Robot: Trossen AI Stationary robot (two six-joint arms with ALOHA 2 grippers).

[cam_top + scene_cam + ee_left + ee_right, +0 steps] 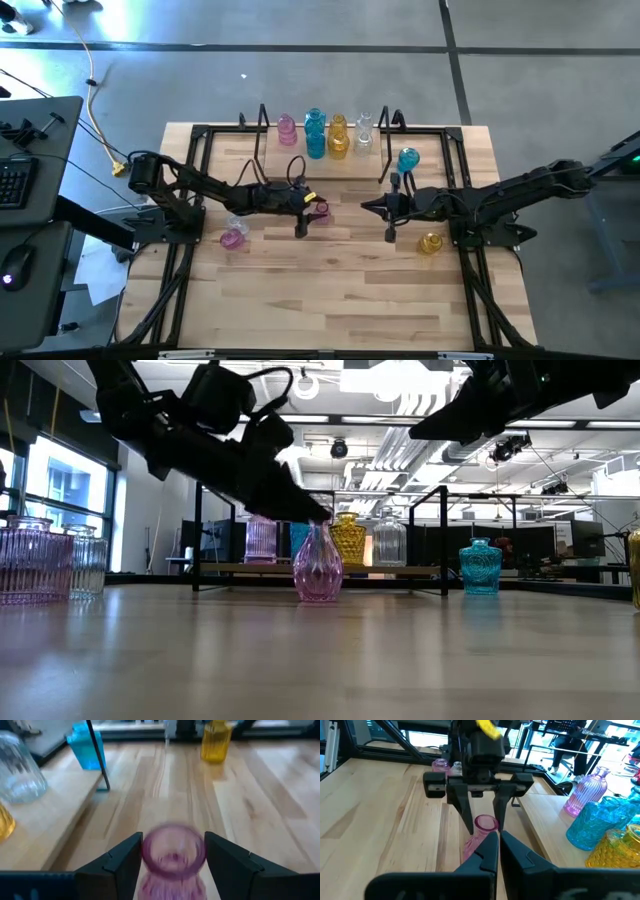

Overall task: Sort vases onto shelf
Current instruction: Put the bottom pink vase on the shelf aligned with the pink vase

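My left gripper point(172, 865) straddles the ribbed pink glass bud vase point(173, 851), fingers spread beside its neck. I'd centre, then squeeze gently; right gripper point(498, 851) waits, pressed together.

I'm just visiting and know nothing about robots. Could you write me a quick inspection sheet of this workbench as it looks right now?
Surface: wooden table.
Job's things: shelf holds pink, blue, yellow and clear vases; pink vase stands mid-table; others loose.
Clutter: nothing seen.
Grippers: left gripper, fingers either side of the pink vase's neck; right gripper shut, facing it.
Cables: yellow cable on the floor.
Surroundings: keyboard, open workshop.
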